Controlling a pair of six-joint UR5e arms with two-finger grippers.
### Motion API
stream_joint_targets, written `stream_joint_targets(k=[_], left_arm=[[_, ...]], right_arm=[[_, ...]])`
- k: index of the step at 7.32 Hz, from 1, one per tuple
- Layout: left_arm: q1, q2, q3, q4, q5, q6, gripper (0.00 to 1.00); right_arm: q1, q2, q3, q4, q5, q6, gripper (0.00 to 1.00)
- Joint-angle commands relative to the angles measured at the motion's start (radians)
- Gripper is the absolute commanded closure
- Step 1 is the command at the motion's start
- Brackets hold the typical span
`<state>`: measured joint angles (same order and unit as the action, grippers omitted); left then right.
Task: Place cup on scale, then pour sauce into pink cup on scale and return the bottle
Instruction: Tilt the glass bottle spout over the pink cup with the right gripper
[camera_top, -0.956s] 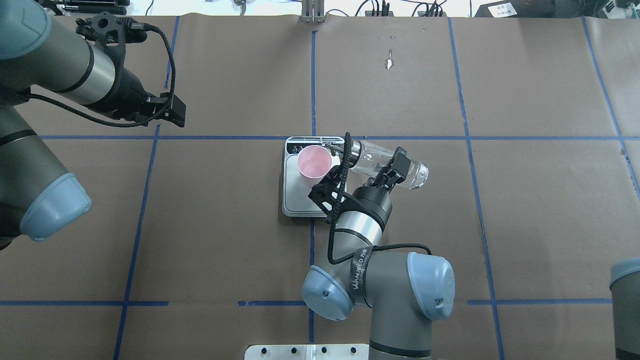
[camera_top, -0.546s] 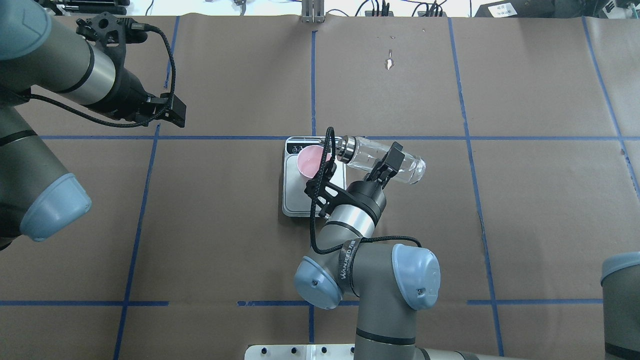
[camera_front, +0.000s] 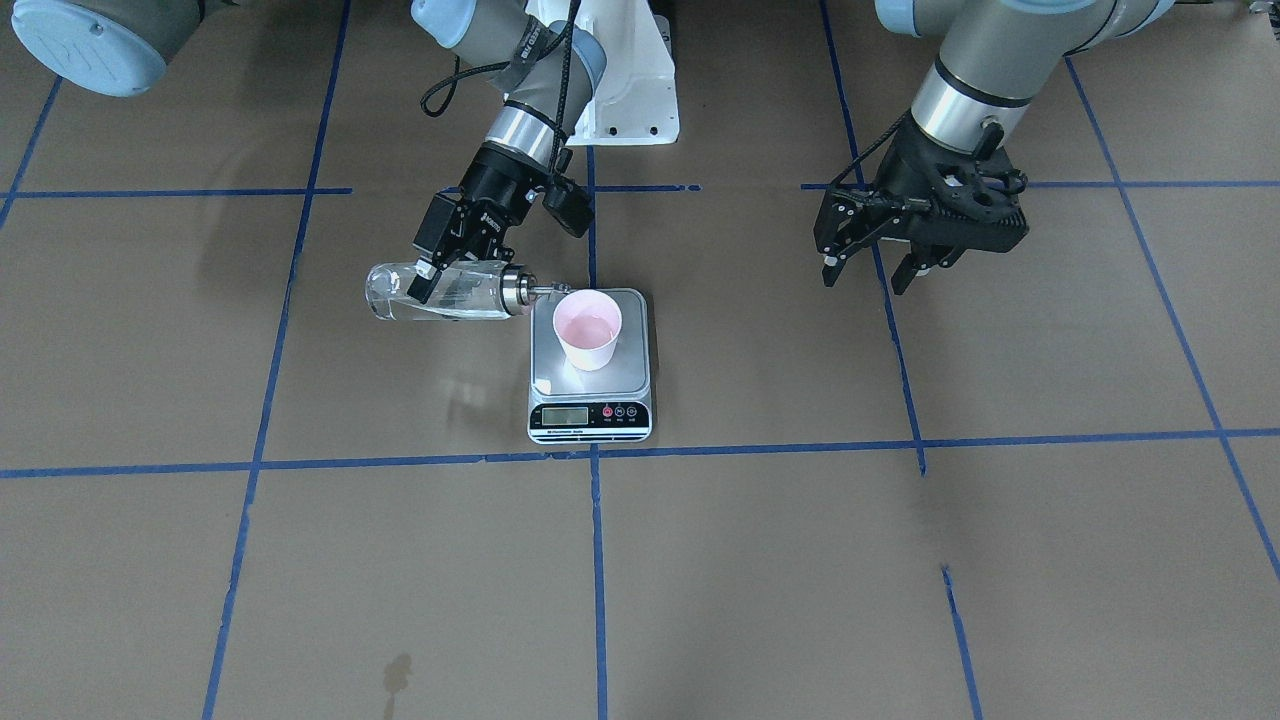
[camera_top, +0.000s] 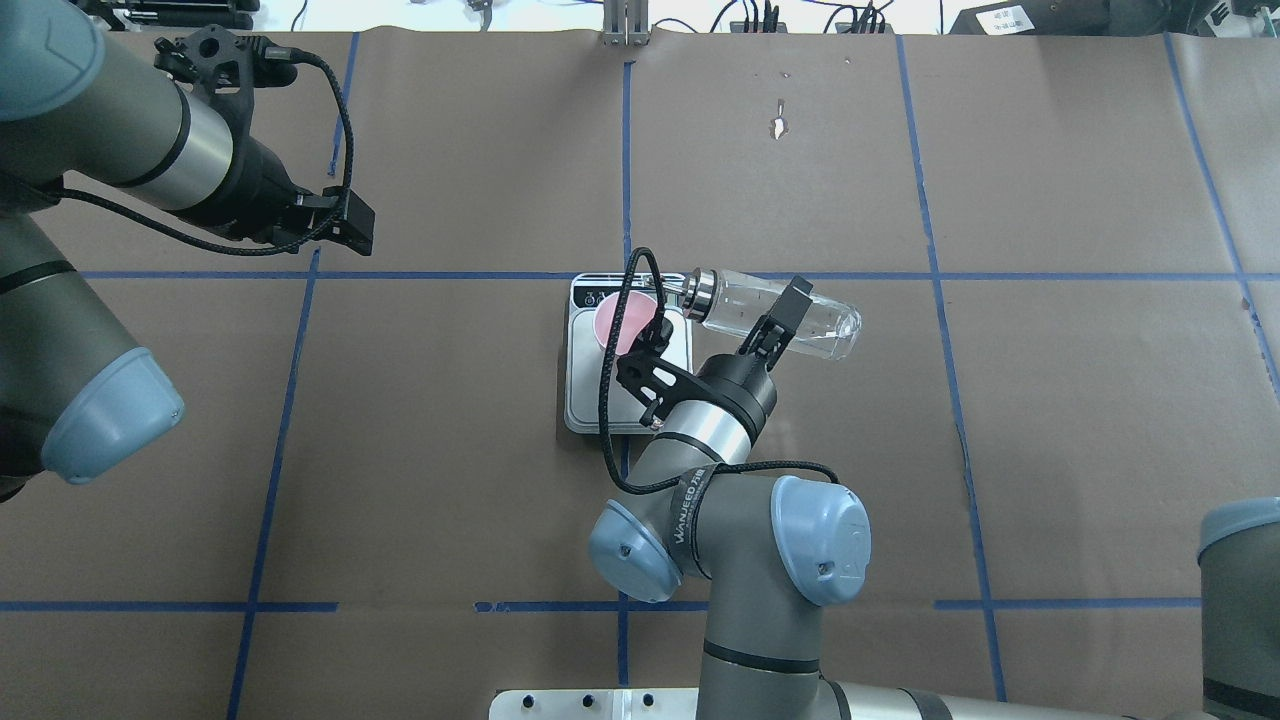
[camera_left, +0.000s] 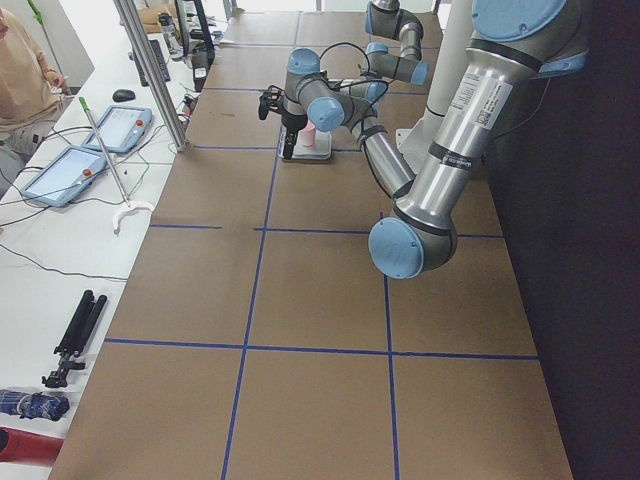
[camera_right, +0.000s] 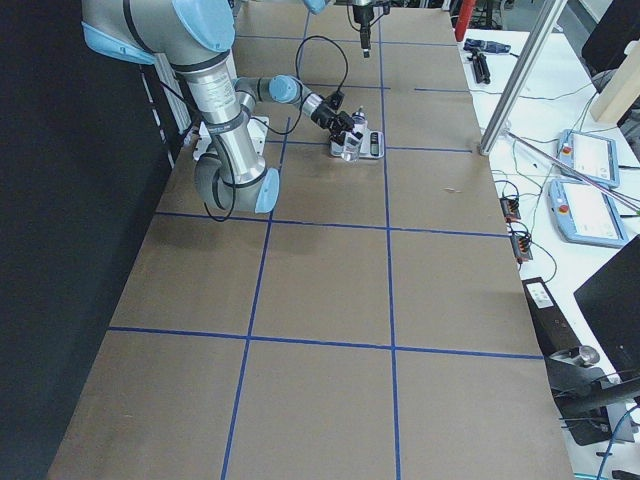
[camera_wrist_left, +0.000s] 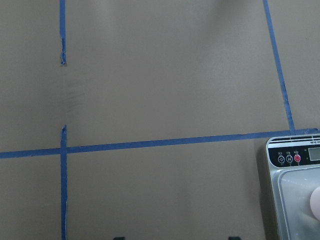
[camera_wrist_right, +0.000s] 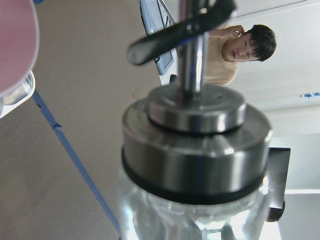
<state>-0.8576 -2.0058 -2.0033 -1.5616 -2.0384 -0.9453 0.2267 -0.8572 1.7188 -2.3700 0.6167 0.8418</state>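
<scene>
- The right gripper (camera_front: 437, 262) has its fingers clamped on the glass body of the bottle (camera_front: 470, 298); it holds the bottle tipped almost level above the table (camera_front: 760, 560), beside the scale (camera_front: 590, 412)
- The bottle's silver cap faces the cup (camera_front: 588, 330); the thin spout tip sits just at the cup's rim
- The cup stands upright on the scale's platform, behind the display strip
- The left gripper (camera_front: 866, 277) hangs well apart from the scale over brown paper; its fingers are spread wide with nothing between them
</scene>
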Motion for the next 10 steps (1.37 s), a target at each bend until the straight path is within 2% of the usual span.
stream_joint_targets(k=[1,5,8,10], left_arm=[[-0.001,0.001,0.000,0.000,-0.020,0.000,0.24],[0.000,-0.001,0.000,0.000,-0.034,-0.001,0.23],[-0.001,0.001,-0.002,0.000,-0.055,-0.004,0.23],[0.000,-0.001,-0.008,0.002,-0.057,-0.010,0.21]], right_arm=[[0.002,0.009,-0.019,-0.029,-0.002,-0.030,1.00],[0.000,0.017,-0.044,-0.070,-0.026,-0.035,1.00],[0.000,0.046,-0.047,-0.193,-0.028,-0.035,1.00],[0.000,0.058,-0.070,-0.213,-0.043,-0.036,1.00]])
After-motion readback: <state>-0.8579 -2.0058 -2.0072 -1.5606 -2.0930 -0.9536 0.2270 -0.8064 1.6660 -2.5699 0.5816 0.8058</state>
